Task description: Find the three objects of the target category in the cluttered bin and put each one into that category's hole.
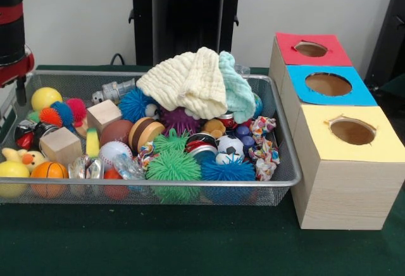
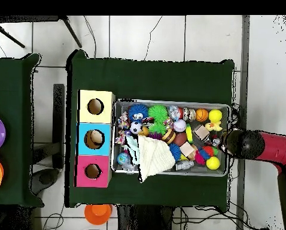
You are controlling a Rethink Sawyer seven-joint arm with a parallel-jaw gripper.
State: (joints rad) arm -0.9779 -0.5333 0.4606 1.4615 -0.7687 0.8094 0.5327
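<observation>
1. Front view was evenly and brightly lit from above; no hard shadows were cast on the green table cover (image 1: 190,238).
2. A soft shadow was noted under the bin (image 1: 278,181) and beside the wooden box (image 1: 342,187).
3. Slight softness was seen throughout; fine mesh detail was lost.
4. Overhead view was brightly lit; the pale floor (image 2: 169,36) appeared washed out.
5. Small glints were seen on the bin rim.

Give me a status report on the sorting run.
Gripper at bin edge, fingers unseen. Yellow duckling still in bin. Cloths cover part of the pile. Red hole empty.
</observation>
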